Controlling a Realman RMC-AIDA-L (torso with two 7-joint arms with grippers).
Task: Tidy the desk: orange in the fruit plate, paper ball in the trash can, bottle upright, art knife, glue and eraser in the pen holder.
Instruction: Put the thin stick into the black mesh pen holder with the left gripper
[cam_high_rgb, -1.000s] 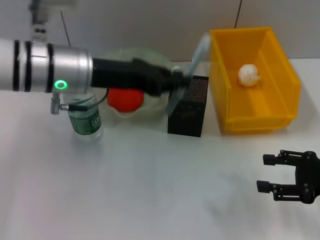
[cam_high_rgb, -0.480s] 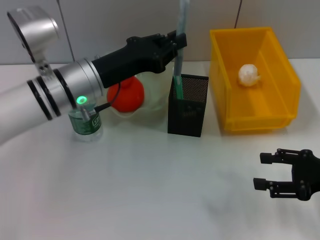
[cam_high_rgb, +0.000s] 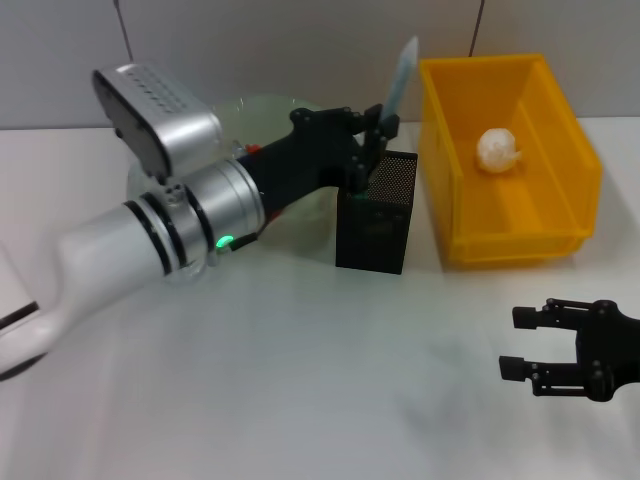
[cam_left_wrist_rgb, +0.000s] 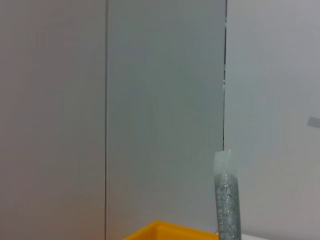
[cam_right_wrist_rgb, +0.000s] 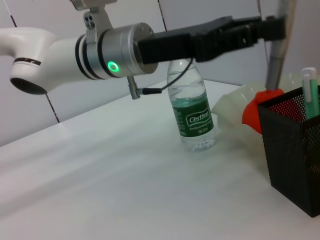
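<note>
Left gripper (cam_high_rgb: 375, 140) has swung down over black square mesh pen holder (cam_high_rgb: 377, 212), seemingly clamping pale glitter-filled glue tube (cam_high_rgb: 400, 80); orange, paper ball, bottle done; release remains.

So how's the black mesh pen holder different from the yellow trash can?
The pen holder is black wire mesh you can see through; the trash can is solid bright-yellow plastic. The pen holder is a narrow upright cup, the trash can a far bigger, wide box. The trash can holds a paper ball; the pen holder shows a green-and-white tool. Both stand open-topped.

Looks like a robot lab test bench: bare white table (cam_high_rgb: 300, 400), plain grey panel wall (cam_left_wrist_rgb: 165, 100) behind it.
</note>
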